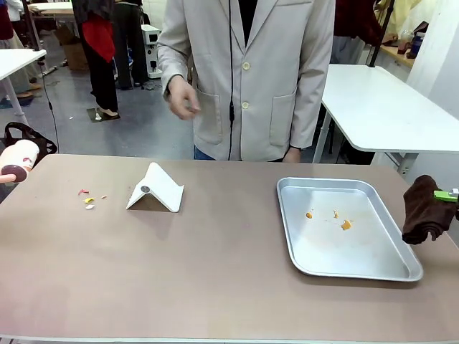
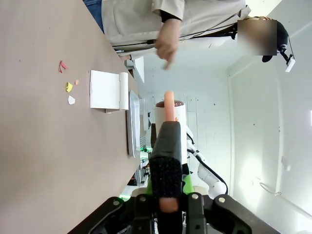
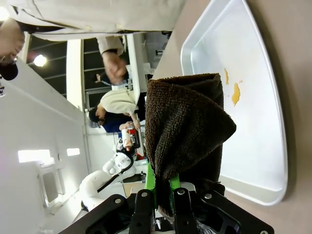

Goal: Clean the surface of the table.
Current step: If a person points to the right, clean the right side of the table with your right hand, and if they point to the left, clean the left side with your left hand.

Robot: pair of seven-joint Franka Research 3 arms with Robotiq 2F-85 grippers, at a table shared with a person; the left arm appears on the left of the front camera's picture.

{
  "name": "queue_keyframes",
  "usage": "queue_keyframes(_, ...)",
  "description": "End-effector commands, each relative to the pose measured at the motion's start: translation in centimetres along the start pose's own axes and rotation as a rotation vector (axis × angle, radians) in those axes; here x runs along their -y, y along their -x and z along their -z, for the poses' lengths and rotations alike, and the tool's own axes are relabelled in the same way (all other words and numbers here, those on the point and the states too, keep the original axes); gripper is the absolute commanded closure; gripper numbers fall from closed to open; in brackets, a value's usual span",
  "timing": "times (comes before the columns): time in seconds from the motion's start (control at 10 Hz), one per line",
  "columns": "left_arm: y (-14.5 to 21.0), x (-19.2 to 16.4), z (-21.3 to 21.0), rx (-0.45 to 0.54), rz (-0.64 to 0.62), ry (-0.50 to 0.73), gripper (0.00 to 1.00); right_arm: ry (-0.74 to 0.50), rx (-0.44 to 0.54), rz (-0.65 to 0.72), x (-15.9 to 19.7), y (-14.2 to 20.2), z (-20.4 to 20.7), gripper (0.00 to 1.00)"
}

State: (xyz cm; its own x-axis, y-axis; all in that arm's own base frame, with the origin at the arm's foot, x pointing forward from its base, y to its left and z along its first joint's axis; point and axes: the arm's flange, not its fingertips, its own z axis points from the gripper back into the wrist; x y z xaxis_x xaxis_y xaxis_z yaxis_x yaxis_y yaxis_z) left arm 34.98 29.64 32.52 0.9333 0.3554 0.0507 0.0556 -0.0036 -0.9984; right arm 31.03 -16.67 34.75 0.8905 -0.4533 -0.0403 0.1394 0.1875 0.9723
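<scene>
The brownish-taupe table (image 1: pixel 215 272) carries a few red, yellow and white scraps (image 1: pixel 87 199) near its left side. In the left wrist view those scraps (image 2: pixel 68 85) lie well ahead of my left gripper (image 2: pixel 168 134), which is shut on the pink handle of a white round-headed tool (image 2: pixel 170 109). The same tool (image 1: pixel 18 159) is held up above the table's far left edge. At the right edge, my right gripper (image 1: pixel 446 195) is shut on a dark brown cloth (image 1: pixel 424 209). That cloth (image 3: pixel 187 122) hangs in front of the right gripper (image 3: pixel 163 192), just beyond the tray's right edge.
A silver tray (image 1: pixel 373 266) with small orange bits (image 1: pixel 346 224) lies right of centre. A white folded card stand (image 1: pixel 155 188) sits left of centre. A person in a beige coat stands at the far edge, one hand (image 1: pixel 183 97) raised.
</scene>
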Motion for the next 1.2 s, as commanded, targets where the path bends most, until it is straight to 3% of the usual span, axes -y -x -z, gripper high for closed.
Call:
queue_keyframes(0.0, 0.0, 0.4, -0.2, -0.013, 0.01, 0.017, 1.0, -0.003, 0.002, -0.003, -0.1, 0.0, -0.2, 1.0)
queue_keyframes(0.6, 0.0, 0.4, -0.2, -0.013, 0.01, 0.017, 1.0, -0.003, 0.002, -0.003, -0.1, 0.0, -0.2, 1.0)
queue_keyframes(0.7, 0.0, 0.0, 0.0, 0.0, 0.0, 0.0, 0.78, -0.003, 0.002, -0.003, -0.1, 0.0, -0.2, 1.0)
queue_keyframes(0.8, 0.6, 0.6, 0.1, 0.04, 0.015, -0.034, 0.78, -0.003, 0.002, -0.003, -0.1, 0.0, -0.2, 1.0)
queue_keyframes(0.9, 0.8, 0.5, 0.5, -0.001, 0.011, -0.109, 0.78, -0.003, 0.002, -0.003, -0.1, 0.0, -0.2, 1.0)
queue_keyframes(1.1, 0.8, 0.1, 1.5, 0.071, 0.035, -0.232, 0.78, -0.003, 0.002, -0.003, -0.1, 0.0, -0.2, 1.0)
